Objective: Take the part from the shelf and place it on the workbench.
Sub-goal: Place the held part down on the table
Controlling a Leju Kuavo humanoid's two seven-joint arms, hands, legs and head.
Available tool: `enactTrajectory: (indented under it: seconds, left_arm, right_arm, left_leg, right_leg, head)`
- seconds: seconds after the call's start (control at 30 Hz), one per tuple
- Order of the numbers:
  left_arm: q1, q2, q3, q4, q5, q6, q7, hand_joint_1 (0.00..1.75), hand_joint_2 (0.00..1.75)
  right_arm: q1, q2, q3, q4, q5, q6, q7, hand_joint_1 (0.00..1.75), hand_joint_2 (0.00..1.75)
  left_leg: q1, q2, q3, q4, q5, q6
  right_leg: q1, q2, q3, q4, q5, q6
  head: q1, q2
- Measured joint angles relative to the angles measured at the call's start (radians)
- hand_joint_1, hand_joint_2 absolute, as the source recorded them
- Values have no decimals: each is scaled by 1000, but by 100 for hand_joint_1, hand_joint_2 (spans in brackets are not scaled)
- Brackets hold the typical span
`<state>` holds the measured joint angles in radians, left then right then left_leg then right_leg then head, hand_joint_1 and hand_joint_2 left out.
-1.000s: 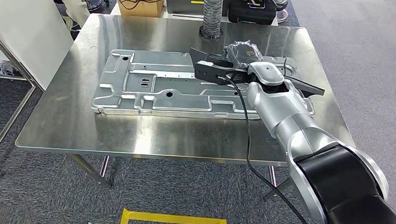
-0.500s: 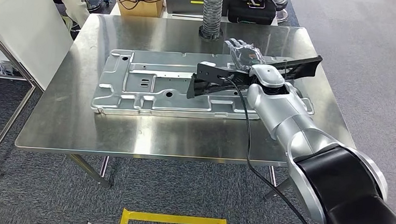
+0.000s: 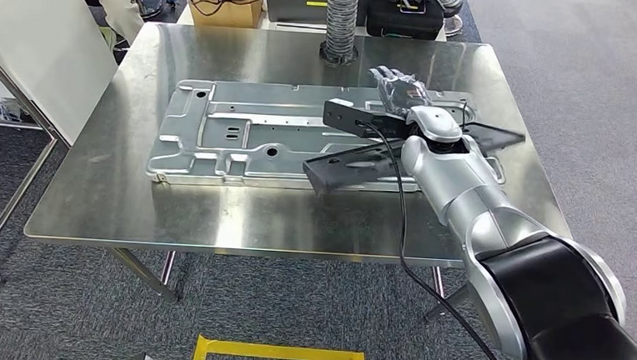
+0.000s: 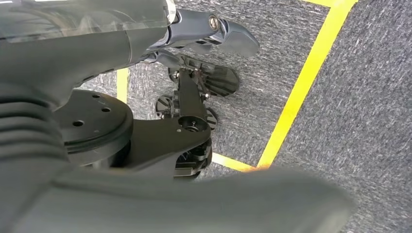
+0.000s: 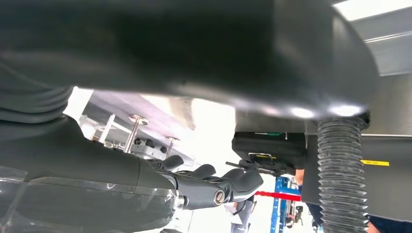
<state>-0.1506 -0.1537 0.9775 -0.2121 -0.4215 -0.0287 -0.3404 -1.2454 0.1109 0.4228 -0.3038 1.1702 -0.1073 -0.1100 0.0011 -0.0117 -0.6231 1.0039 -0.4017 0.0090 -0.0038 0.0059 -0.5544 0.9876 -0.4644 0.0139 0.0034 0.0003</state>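
One black part (image 3: 358, 164), long and flat, lies across the stamped plate (image 3: 243, 134) toward the desk's (image 3: 114, 192) right edge. Right robot hand (image 3: 400, 89): fingers spread, holding nothing. Advice: lift clear without dragging the part.

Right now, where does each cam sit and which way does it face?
Head view: high on the body, looking forward and down at the steel workbench; the right arm reaches in to the black part.
Left wrist view: behind the hanging left hand, looking down at grey carpet with yellow tape.
Right wrist view: behind the right hand, above the dark part.
Shared: head and right wrist views both show the ribbed hose.
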Motion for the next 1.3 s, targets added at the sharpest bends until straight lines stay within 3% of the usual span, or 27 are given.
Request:
enactTrajectory:
  seconds: [1.07, 1.17, 1.2, 1.3]
  left_arm:
    - [-2, 0, -10, 0, -9, 24, -3, 0, 0]
    - [-2, 0, -10, 0, -9, 41, -12, 0, 131]
    - [-2, 0, -10, 0, -10, 48, -15, 0, 131]
    - [-1, 0, -11, 0, -17, 75, -36, 0, 0]
  right_arm:
    - [1, -4, -77, 0, 52, -3, 0, 0, 0]
    - [0, -1, -81, 0, 60, -4, -9, 0, 0]
    - [0, 1, -82, 0, 61, -5, -11, 0, 0]
    - [0, 6, -84, 0, 66, -13, -17, 0, 0]
  left_leg:
    - [0, 0, 0, 0, 0, 0]
    - [0, 0, 0, 0, 0, 0]
    - [0, 0, 0, 0, 0, 0]
    - [0, 0, 0, 0, 0, 0]
  right_leg:
    - [0, 0, 0, 0, 0, 0]
    - [0, 0, 0, 0, 0, 0]
    - [0, 0, 0, 0, 0, 0]
    - [0, 0, 0, 0, 0, 0]
  head:
    - [0, 0]
    - [0, 0]
    - [0, 0]
    - [0, 0]
